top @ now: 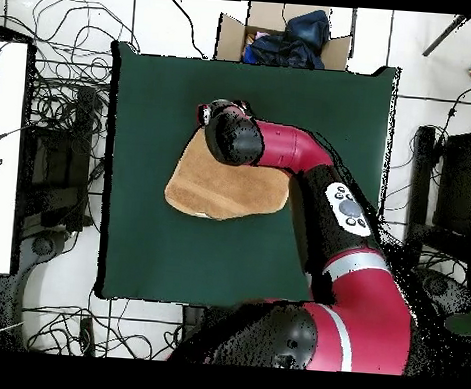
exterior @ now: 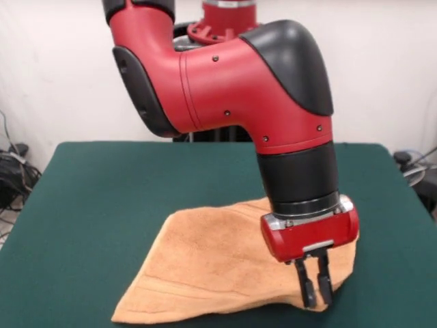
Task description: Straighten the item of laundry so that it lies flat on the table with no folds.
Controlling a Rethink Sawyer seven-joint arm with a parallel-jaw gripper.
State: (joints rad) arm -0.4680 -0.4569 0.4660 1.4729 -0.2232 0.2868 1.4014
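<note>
My gripper (exterior: 315, 292) nearly closed, fingers low at the towel (exterior: 212, 263) corner nearest the camera; whether it pinches cloth, can't tell. Towel lies rumpled mid-table (exterior: 82, 205). Soft, light terry, limp; best taken at a corner or border edge

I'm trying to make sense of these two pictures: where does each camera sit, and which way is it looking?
Front view: sits across the table, facing the robot; shows the red and black arm coming down to its pincer at the towel's edge.
Overhead view: hangs above, looking straight down, robot base at the bottom; shows the arm reaching over the towel, the pincer hidden beneath it.
Both share the green table, orange-tan towel and arm, turned half round against each other.
</note>
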